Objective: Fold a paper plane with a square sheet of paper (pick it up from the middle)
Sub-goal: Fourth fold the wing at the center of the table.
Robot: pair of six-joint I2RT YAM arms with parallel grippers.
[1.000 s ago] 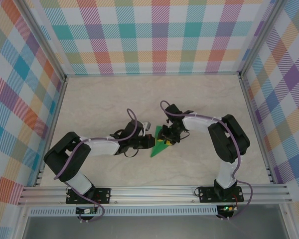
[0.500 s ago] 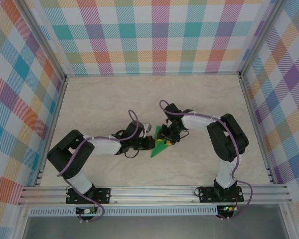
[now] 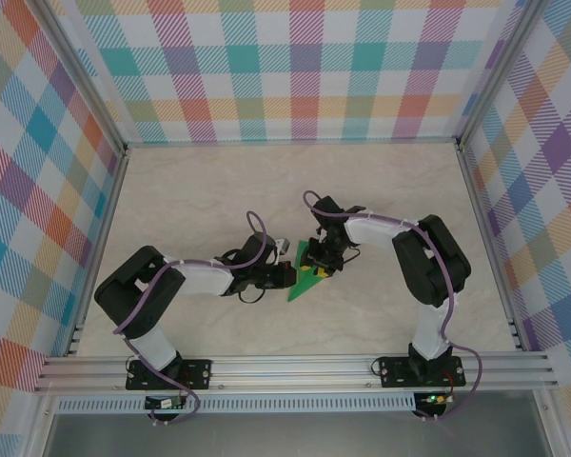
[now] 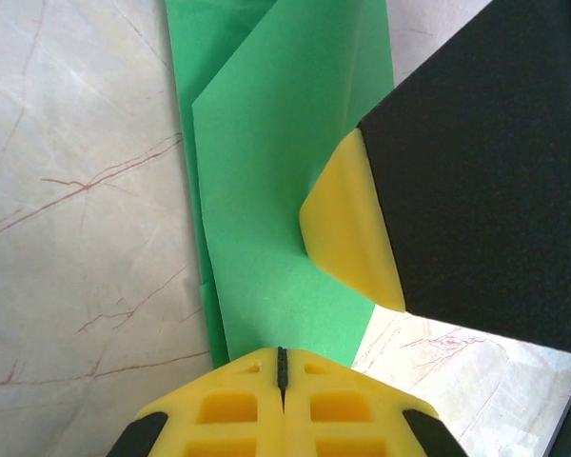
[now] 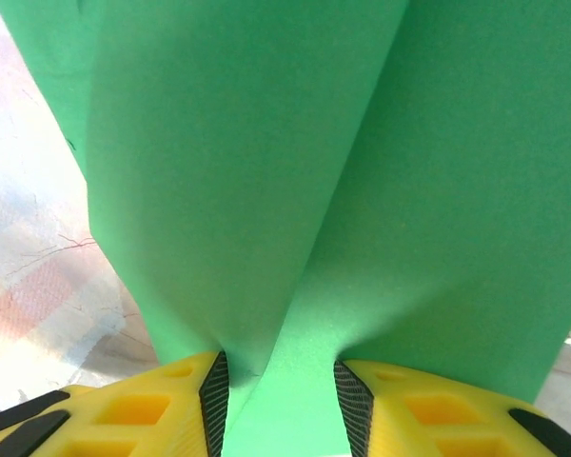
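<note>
Two claws at folded green paper (image 4: 266,190): R claw (image 5: 281,400) part open over a fold, L claw (image 4: 282,367) pressed together.

The paper (image 3: 299,288) lies mid-table (image 3: 200,190). The left gripper (image 3: 287,276) is at its 9 o'clock edge and the right gripper (image 3: 319,269) at 2 o'clock, astride a raised fold.

matte smooth green paper (image 4: 266,190); table (image 4: 76,238) polished, marble-look

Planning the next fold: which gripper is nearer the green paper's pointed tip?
Left. The left gripper is at the edge of the folded paper, close to its tip; the right gripper is part open over the paper farther away.
</note>
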